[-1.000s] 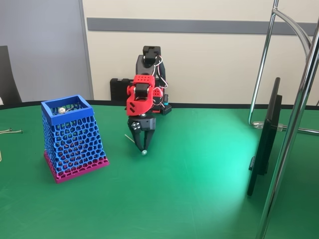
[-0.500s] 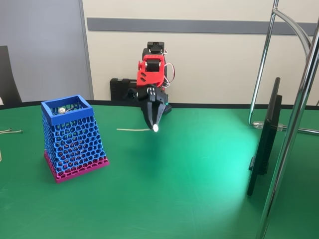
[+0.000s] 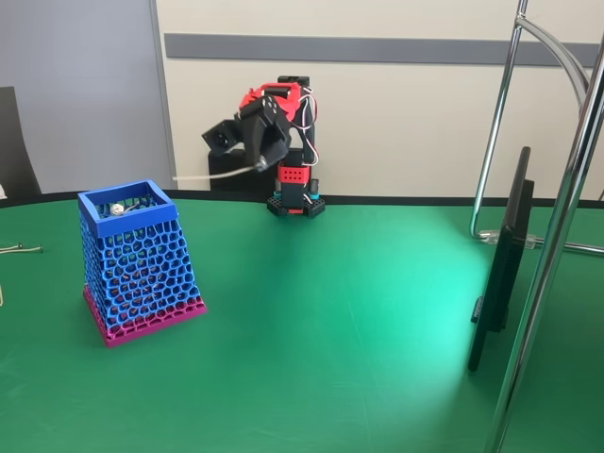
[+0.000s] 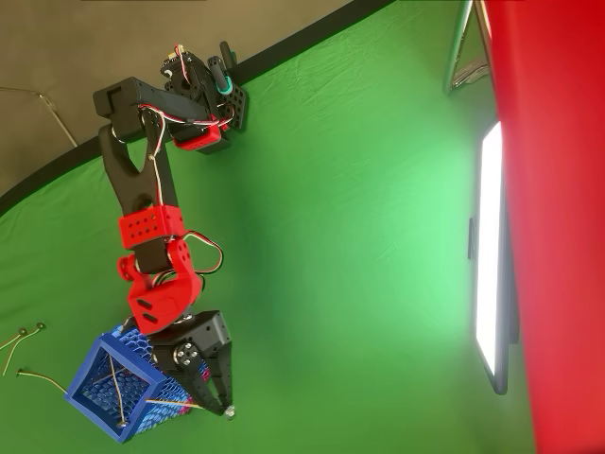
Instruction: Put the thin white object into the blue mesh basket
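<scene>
While the red and black arm (image 3: 283, 123) is reaching out over the green surface (image 3: 359, 311), its pincer (image 3: 257, 162) is pinching the thin white object (image 3: 212, 174) between nearly closed jaws. In the fixed view the stick is pointing out sideways to the left, raised well above the surface, its free end lying above and a little right of the blue mesh basket (image 3: 137, 260). In the overhead view the pincer (image 4: 219, 402) is sitting just beside the basket (image 4: 118, 392), and the pale stick (image 4: 175, 404) is reaching across the near rim, with a small round ball at the pincer's tip. The basket is a tapered square with honeycomb walls, a solid blue rim and a magenta base. It is standing upright, with sticks already leaning inside. Chrome stand tubes (image 3: 566, 189) and a dark flat panel (image 3: 505, 260) are edging the right side, and broad open green cloth is lying between them and the basket.
</scene>
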### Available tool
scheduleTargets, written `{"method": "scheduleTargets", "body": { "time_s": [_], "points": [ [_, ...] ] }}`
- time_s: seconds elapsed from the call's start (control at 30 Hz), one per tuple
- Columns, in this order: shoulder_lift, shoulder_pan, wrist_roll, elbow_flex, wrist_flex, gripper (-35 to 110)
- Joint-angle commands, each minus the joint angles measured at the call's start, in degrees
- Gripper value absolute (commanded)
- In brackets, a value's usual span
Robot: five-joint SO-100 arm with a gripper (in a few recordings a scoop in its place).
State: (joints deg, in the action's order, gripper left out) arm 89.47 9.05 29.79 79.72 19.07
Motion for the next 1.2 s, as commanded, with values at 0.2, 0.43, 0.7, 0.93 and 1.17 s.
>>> {"method": "scheduleTargets", "body": {
  "time_s": [0.2, 0.43, 0.7, 0.93, 1.17],
  "points": [
    [2.8, 13.8, 10.6, -2.9, -0.6, 0],
    [-4.8, 19.5, 18.1, -10.6, 5.4, 0],
    [-10.4, 16.0, 23.6, -22.7, 16.2, 0],
    [-14.9, 15.0, 26.2, -27.5, 17.4, 0],
    [-10.8, 21.1, 34.5, -16.2, 12.1, 3]
  ]
}}
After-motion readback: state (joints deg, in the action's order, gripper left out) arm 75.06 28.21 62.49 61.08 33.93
